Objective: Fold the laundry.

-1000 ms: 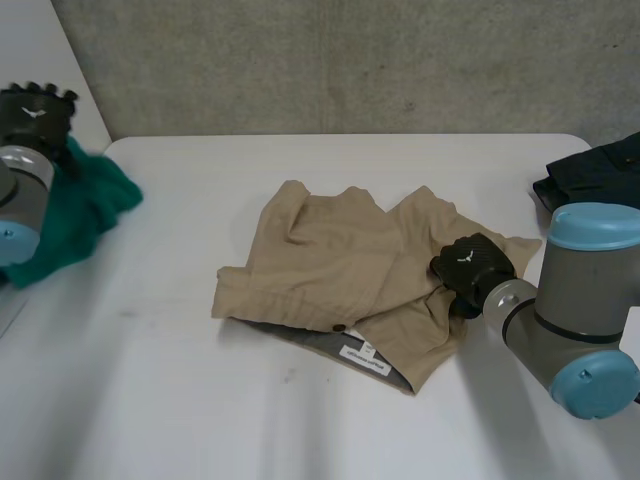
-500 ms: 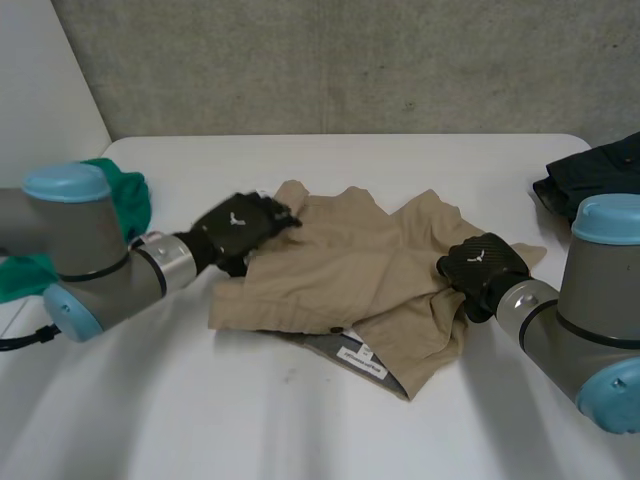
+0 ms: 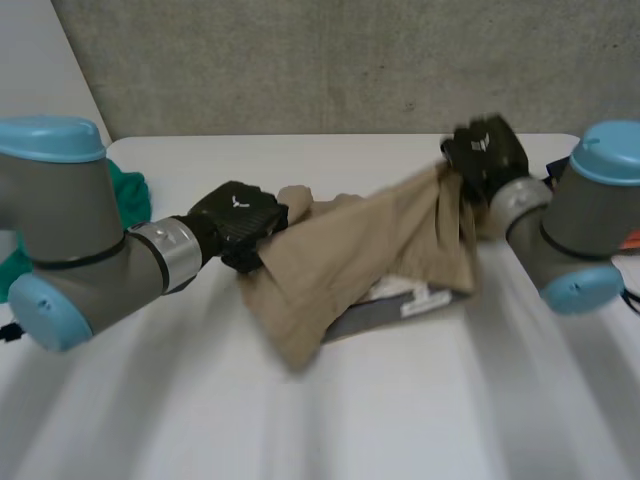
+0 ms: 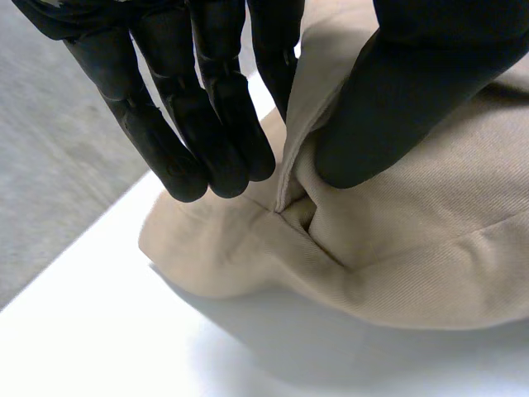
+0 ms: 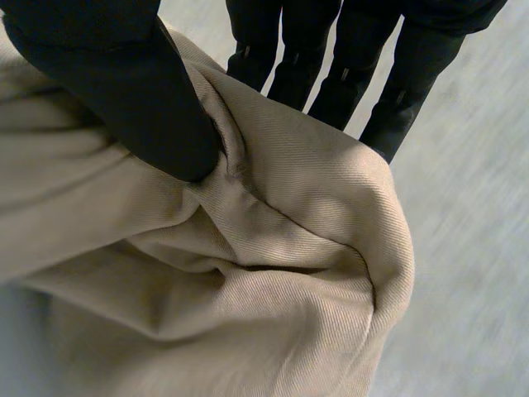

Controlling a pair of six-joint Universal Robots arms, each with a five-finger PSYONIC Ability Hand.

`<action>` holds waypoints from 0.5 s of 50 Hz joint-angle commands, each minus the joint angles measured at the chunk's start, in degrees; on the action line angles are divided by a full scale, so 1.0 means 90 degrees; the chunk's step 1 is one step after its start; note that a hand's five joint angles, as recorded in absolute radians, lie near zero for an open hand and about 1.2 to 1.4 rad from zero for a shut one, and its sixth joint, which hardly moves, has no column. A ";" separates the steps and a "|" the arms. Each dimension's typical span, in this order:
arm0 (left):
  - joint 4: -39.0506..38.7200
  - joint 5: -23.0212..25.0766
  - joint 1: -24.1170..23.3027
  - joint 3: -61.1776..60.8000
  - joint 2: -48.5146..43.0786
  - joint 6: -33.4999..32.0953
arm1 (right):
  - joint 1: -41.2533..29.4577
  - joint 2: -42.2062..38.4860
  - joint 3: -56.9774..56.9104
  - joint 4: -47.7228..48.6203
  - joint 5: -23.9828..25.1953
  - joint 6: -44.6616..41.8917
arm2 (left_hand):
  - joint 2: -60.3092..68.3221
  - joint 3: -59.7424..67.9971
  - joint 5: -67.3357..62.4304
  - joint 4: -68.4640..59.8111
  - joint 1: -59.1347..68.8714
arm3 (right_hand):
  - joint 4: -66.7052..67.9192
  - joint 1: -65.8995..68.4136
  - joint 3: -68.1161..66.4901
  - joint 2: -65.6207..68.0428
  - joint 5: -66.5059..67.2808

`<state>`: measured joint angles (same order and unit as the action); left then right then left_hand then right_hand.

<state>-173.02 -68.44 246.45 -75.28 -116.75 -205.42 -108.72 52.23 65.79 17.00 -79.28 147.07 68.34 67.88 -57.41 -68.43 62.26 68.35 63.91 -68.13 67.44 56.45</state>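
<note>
Tan shorts (image 3: 370,250) mid-worktop (image 3: 300,420) now partly lifted, stretched between both hands (lay flat a moment ago). Left hand (image 3: 238,222) has come in, fingers (image 4: 223,141) and thumb clamped on the left edge. Right hand (image 3: 485,152) pinches the raised right edge. Likely spreading before folding. Green cloth (image 3: 128,195) lies well aside, nothing blocking.

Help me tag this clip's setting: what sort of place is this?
Likely a robotics lab or test room, not a home: a bare concrete wall, a plain white table, and the left hand and right hand pinching a tan garment, with a green cloth near the table's edge.
</note>
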 commanded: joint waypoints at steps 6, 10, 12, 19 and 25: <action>-0.2474 -0.2325 -0.2401 -0.1587 0.0767 0.0822 | -0.0137 -0.1280 -0.1538 0.1723 0.1883 0.1870 | 0.1296 0.1346 -0.1398 -0.1286 0.1971 | 0.1294 0.1787 -0.1319 0.1395 0.1506; -0.2583 -0.3059 -0.2987 -0.1236 0.0083 0.0861 | -0.0107 -0.1653 -0.1568 0.1608 0.1944 0.1931 | 0.1296 0.1346 -0.1398 -0.1286 0.1971 | 0.1294 0.1787 -0.1319 0.1395 0.1506; -0.2408 -0.3361 -0.3183 -0.1011 -0.0259 0.0881 | -0.0039 -0.1721 -0.1577 0.1306 0.1856 0.1833 | -0.0504 -0.0453 0.0401 0.0514 0.0172 | -0.0003 0.0490 -0.0022 0.0097 0.0208; -0.1617 -0.3568 -0.3077 -0.0835 -0.0027 0.0910 | 0.0049 -0.1156 -0.1519 0.0290 0.0939 0.1569 | -0.6482 -0.6432 0.6379 0.6492 -0.5806 | -0.6483 -0.5991 0.6458 -0.6383 -0.6272; -0.1138 -0.3207 -0.2501 -0.0952 0.0959 0.0968 | 0.0029 -0.0121 -0.1217 -0.1047 -0.0125 0.1647 | -0.6482 -0.6432 0.6379 0.6492 -0.5806 | -0.6483 -0.5991 0.6458 -0.6383 -0.6272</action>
<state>-187.41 -100.45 218.97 -82.80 -116.19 -197.13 -108.37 42.80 52.65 17.95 -71.66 161.55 11.99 12.10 -2.79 -11.54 12.22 11.91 13.65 -12.16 12.13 2.48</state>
